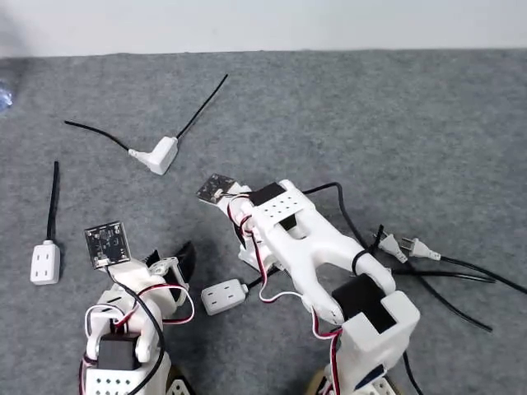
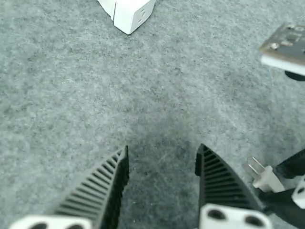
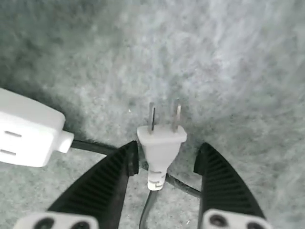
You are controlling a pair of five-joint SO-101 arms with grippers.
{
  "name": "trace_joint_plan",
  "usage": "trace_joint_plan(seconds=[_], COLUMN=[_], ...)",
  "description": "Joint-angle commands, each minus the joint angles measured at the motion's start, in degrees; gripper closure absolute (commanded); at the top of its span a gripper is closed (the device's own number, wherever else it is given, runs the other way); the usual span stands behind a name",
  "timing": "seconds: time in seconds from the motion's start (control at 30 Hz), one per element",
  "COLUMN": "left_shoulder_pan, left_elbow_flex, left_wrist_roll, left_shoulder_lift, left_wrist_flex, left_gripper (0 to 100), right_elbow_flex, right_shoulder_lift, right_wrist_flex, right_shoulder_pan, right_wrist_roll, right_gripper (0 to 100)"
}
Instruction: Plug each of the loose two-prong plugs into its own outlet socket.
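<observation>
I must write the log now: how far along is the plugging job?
Done: one plug is in a socket; the socket beside the right gripper shows empty slots. In hand: open, it straddles one plug, not yet clamped. To do: two more plugs lie loose; the left gripper is open, empty.

Grey table cover [image 1: 395, 107], perhaps felt: three white outlet sockets [image 1: 45, 262], loose plugs [image 1: 401, 246], black cords [image 1: 53, 202].

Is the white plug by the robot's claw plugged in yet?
Not yet. The plug lies loose, both prongs bare, apart from the socket.
</observation>
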State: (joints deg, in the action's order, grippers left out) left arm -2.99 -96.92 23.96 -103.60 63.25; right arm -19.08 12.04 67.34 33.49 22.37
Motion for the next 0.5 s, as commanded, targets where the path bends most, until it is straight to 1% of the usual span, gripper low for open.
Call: trace_joint_plan(seconds=[0.0,0.47], left_shoulder_pan=[0.3,0.3], left_elbow_flex=[0.6,0.6], left_wrist_roll=[-0.4,-0.4], left_shoulder_lift=[-0.7,-0.7], left_wrist_flex=[-0.6,-0.6], left_gripper=[78,78], right_elbow_flex=[4.3,4.8], right_shoulder_lift=[-0.6,0.1], right_wrist_flex=[2.1,1.3], right_shoulder_pan=[0.7,0.3], right_wrist_roll=[0.7,0.7], right_gripper=[80.9,81.3])
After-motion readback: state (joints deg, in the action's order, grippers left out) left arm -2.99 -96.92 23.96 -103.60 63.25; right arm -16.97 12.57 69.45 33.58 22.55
